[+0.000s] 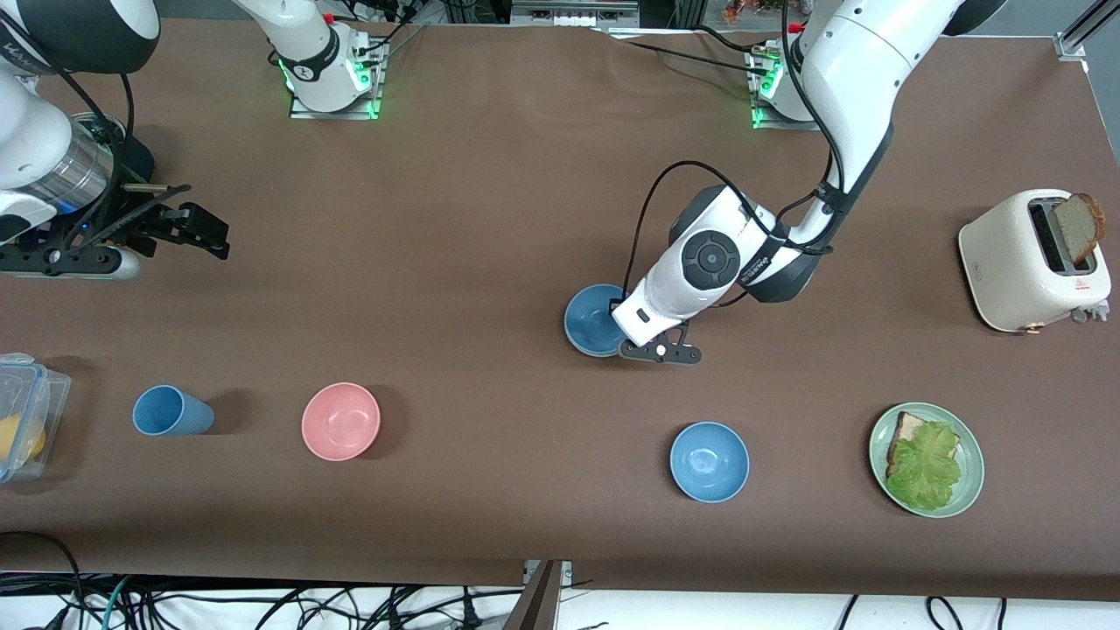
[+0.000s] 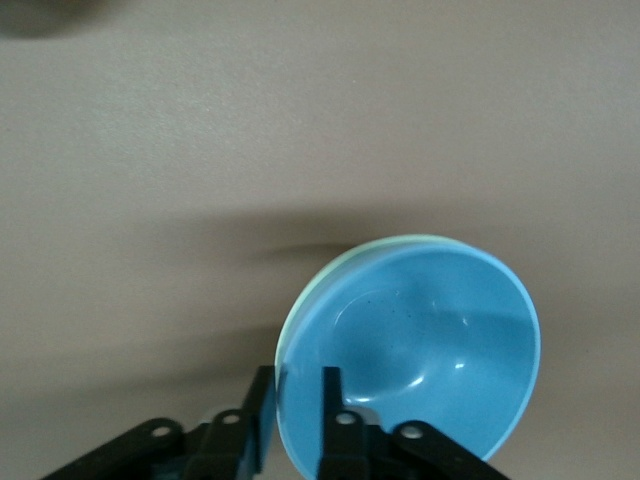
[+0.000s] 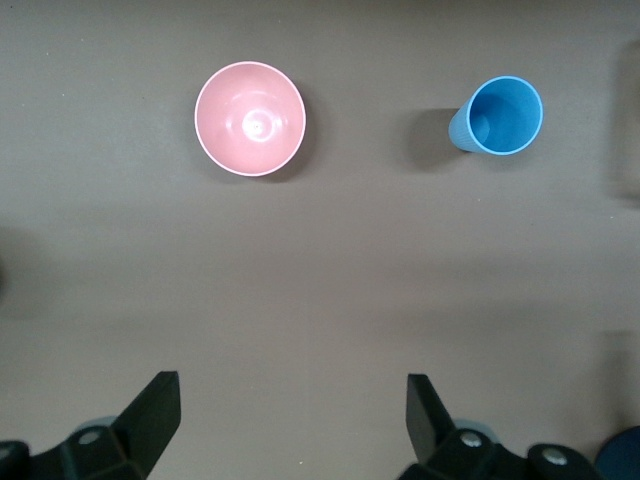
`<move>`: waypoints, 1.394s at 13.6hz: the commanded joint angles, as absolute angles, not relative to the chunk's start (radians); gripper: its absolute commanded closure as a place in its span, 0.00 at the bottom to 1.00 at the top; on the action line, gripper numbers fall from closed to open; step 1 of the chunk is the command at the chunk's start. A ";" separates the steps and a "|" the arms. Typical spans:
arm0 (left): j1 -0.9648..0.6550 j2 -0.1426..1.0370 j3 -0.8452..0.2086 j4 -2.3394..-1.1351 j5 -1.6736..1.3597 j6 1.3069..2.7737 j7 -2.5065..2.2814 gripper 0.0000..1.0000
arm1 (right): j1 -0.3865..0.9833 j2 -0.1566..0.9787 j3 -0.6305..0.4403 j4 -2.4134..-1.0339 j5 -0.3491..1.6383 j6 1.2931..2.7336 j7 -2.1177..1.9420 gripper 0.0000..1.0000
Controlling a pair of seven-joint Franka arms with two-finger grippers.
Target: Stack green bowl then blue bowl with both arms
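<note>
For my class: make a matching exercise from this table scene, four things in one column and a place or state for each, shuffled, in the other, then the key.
1. toaster
2. plate
3. pink bowl
4. right gripper

a. holds bread and lettuce
b. open, holding nothing
c. bread slice sticking out of the slot
d. beside the blue cup

Pairs: 1-c, 2-a, 3-d, 4-b

Brown table (image 1: 490, 219) — stacked bowls (image 1: 591, 319), blue bowl (image 1: 709, 461), pink bowl (image 1: 340, 421), cup (image 1: 171, 411), plate (image 1: 969, 455), toaster (image 1: 1015, 262)

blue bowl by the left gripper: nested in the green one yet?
Nested: the blue bowl sits inside the green bowl, whose rim shows around its edge.
</note>
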State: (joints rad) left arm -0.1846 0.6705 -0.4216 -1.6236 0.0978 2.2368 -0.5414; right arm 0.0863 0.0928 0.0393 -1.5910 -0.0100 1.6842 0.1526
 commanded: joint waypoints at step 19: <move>0.167 0.263 -0.329 -1.364 0.074 1.476 -0.049 0.00 | 0.077 0.100 0.049 -1.562 0.041 1.669 0.146 0.00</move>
State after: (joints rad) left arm 0.1881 0.2904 -0.3911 -1.3785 0.1037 1.4954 -0.1089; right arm 0.0863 0.0934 0.0400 -1.5826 0.0277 1.6830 0.1535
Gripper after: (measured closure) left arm 0.000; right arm 0.000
